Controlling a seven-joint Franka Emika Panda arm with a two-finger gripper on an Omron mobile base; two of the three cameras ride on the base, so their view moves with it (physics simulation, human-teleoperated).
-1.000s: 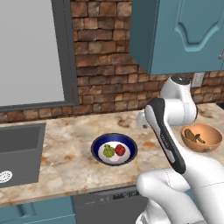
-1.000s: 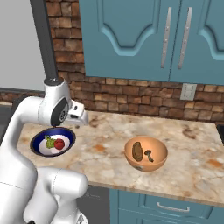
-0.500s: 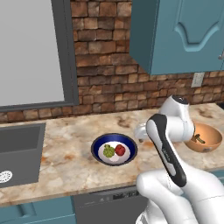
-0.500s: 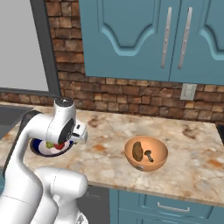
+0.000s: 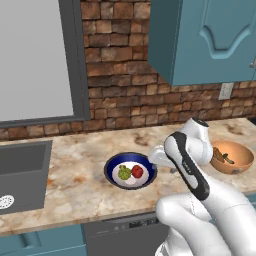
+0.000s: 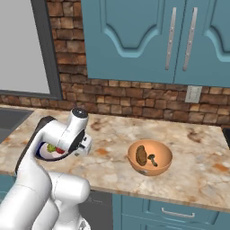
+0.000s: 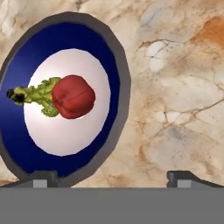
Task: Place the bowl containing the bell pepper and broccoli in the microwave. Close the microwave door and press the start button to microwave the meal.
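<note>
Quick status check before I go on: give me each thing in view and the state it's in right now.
hand: open, empty, low over the counter at the bowl's rim.
bowl: upright on the counter, not gripped.
bell pepper: inside the bowl, touching the broccoli.
broccoli: inside the bowl.
orange bowl: upright on the counter, brown contents inside.
cabinet doors: shut.

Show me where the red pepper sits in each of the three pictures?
Left base view: pepper in the blue bowl, centre.
Right base view: red sliver at left, behind the arm.
Hand view: left of centre, beside the broccoli.
Shared landmark: the bowl.
</note>
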